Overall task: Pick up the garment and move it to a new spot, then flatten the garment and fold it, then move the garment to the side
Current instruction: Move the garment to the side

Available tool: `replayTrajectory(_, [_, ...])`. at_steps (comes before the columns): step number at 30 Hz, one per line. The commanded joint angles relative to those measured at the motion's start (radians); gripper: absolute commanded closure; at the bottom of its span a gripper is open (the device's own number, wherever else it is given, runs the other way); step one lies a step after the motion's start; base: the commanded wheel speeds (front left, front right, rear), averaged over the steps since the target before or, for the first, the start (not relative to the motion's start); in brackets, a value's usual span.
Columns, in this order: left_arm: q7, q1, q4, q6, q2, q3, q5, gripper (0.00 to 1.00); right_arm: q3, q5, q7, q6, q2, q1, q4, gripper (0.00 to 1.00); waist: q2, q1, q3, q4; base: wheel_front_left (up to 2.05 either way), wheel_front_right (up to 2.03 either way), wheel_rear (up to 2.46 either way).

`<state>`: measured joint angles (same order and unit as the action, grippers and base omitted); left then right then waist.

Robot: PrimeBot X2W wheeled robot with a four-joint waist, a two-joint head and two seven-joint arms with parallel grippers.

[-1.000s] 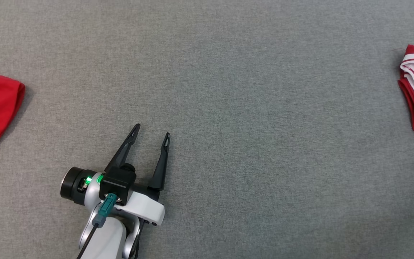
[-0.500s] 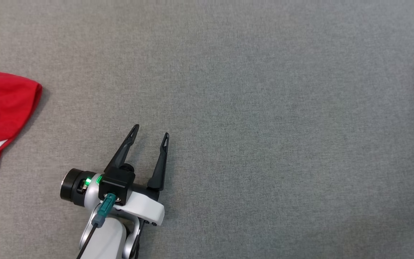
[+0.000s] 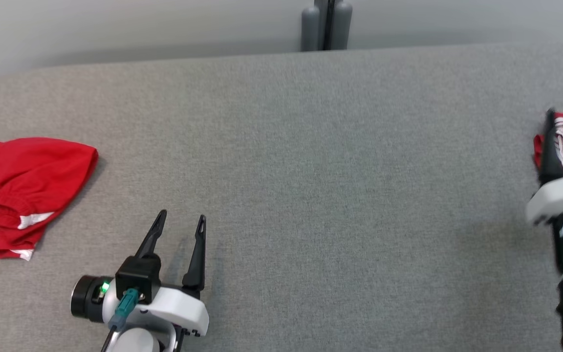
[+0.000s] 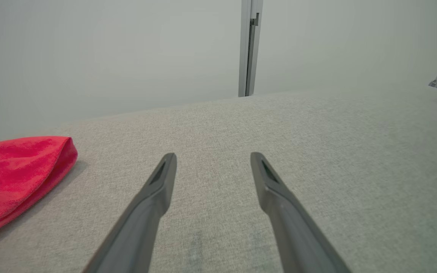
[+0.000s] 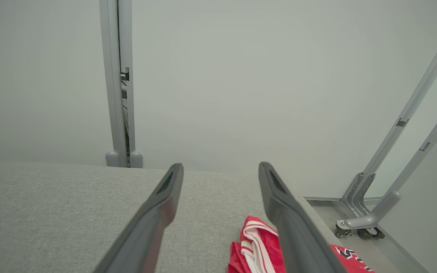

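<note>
Grey fabric table. Red cloth with white patches lies bunched at far left. Red garment, white-striped trim, lies folded at the right edge under the right gripper, whose fingers are spread and empty. Left gripper likewise spread, empty.

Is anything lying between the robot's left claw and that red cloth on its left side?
Nothing visible. Just bare grey table separates the open left gripper from the red garment, which lies off to its left.
</note>
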<state>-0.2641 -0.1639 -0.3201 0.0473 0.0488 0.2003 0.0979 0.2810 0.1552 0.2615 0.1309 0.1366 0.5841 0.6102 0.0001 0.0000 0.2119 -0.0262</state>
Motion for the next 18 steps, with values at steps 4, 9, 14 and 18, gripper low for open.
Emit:
replayTrajectory(4, [0.000,0.034,-0.018,0.016,0.003,-0.011,0.022,0.00,-0.030,-0.040,0.005,0.000,-0.042,-0.133,-0.046,0.00,-0.0001,0.0000,-0.085,0.023,0.00,0.00,0.00])
replayTrajectory(9, [0.000,0.074,-0.048,0.029,0.004,-0.032,0.049,0.00,-0.083,-0.093,0.005,0.000,-0.074,-0.279,-0.093,0.00,-0.0001,0.0000,-0.154,0.034,0.00,0.00,0.00])
replayTrajectory(14, [0.000,0.130,-0.061,0.033,0.004,-0.069,0.056,0.00,-0.128,-0.132,0.005,0.000,-0.083,-0.394,-0.116,0.00,-0.0001,0.0000,-0.213,0.025,0.00,0.00,0.00])
replayTrajectory(18, [0.000,0.155,-0.060,0.039,0.004,-0.085,0.062,0.00,-0.157,-0.150,0.005,0.000,-0.083,-0.431,-0.126,0.00,-0.0001,0.0000,-0.237,0.020,0.00,0.00,0.00])
